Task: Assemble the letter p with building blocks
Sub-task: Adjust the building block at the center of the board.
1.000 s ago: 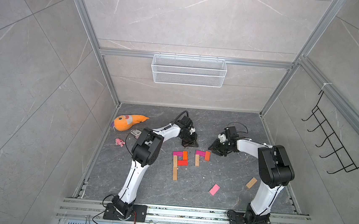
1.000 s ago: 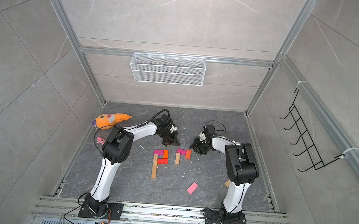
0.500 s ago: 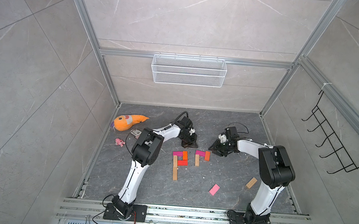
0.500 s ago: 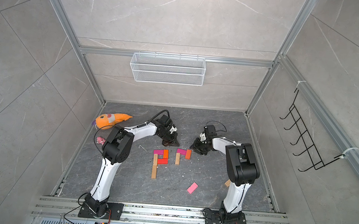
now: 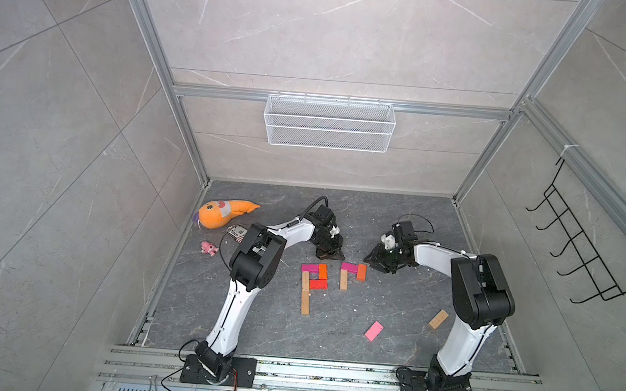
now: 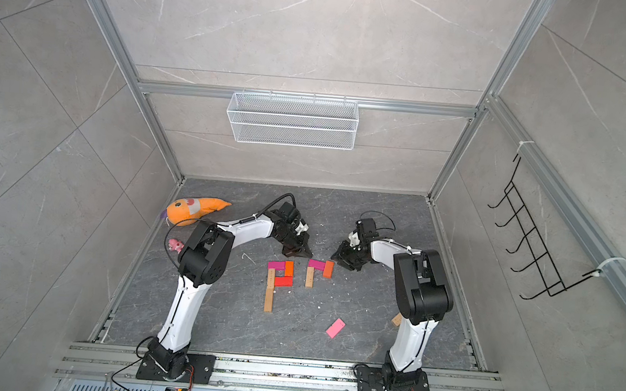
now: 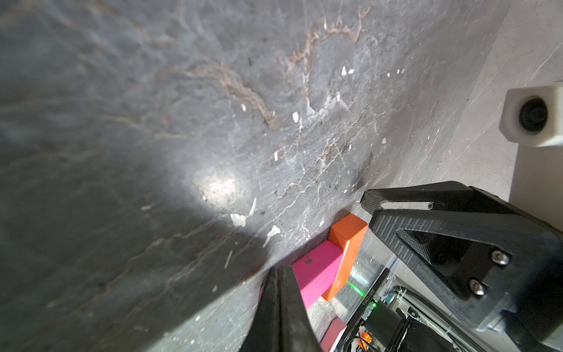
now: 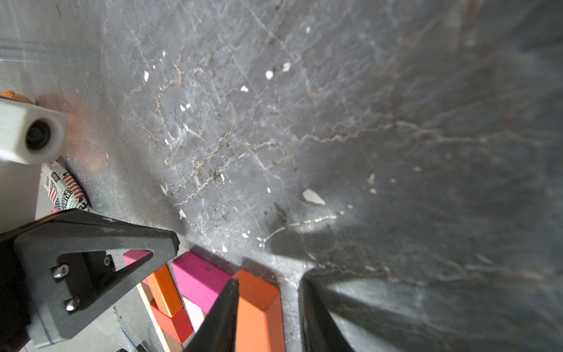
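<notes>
Setting: dark grey stone-look floor (image 5: 378, 217) inside a tiled, metal-framed cell, seen in both top views.
Letter p, complete: lies flat at mid-floor (image 5: 306, 291), nearer the left arm.
Its bricks: a two-piece tan stem (image 6: 268, 300), a magenta top brick (image 5: 310, 268), an orange side brick (image 5: 322, 270) and a red lower brick (image 5: 318, 284), closing a square loop.
Second figure (image 5: 343, 280), partial: lies just beside the first, toward the right arm.
Its bricks: a short tan upright, a magenta brick (image 5: 349, 267) across the top and an orange brick (image 5: 361, 272) hanging from the magenta's end. The loop has no lower brick.
Loose pink brick: lies flat and tilted (image 5: 373, 330), well apart from both figures, toward the rail.
Loose tan brick: lies beside the right arm's upright link (image 5: 438, 319) and is partly hidden by it in a top view (image 6: 396, 319).
Left gripper: its tip is down at the floor just beyond the gap between the two figures (image 5: 331, 258). In the left wrist view the fingers (image 7: 286, 304) are pressed together with nothing between them.
Right gripper: it is low at the far end of the partial figure's orange brick (image 8: 268, 282). Its jaws stand partly apart, with the brick's end and a strip of bare floor between them. They appear to hold nothing, though contact at one finger cannot be made out.
Orange plush: lies at the far left of the floor (image 5: 222, 214).
Small pink plush: lies near the left wall (image 5: 208, 248).
Printed packet (image 5: 237, 232): lies just beside the orange plush.
Wire basket: hangs on the back wall (image 5: 328, 129).
Black hook rack: hangs on the right wall (image 5: 581, 255).
</notes>
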